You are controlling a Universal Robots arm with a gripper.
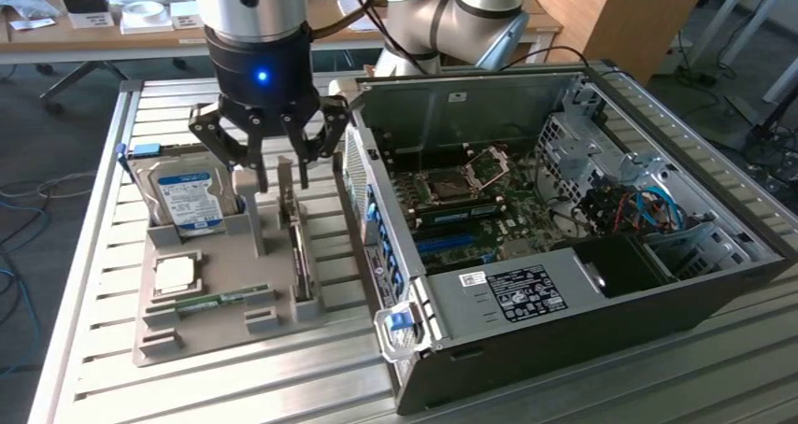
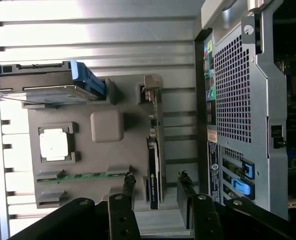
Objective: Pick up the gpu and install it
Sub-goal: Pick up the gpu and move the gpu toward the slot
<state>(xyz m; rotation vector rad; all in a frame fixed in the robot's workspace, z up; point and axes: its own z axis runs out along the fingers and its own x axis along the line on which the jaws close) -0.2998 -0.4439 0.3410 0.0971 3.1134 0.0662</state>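
gpu [image 1: 299, 256] stands on its long edge in a slot of the grey holder tray [image 1: 224, 335], on the side of the tray nearest the open computer case [image 1: 562, 256]. the gripper [image 1: 277, 167] hangs just above the card, its 2 fingers [image 2: 129, 187] part open, 1 on each side of the card's thin edge, with a gap to the card on both sides; nothing is pinched. on the same tray, toward the exterior view's left, a hard drive [image 1: 187, 195] with a blue-white label stands upright at the far end, a square cpu [image 1: 178, 273] lies flat in front of it, and a narrow green ram stick [image 1: 212, 303] lies nearer again. the tray sits on a slatted metal table [image 1: 93, 284]. the case lies on its side just beside the tray, its side panel off and the motherboard [image 1: 462, 200] bare inside.
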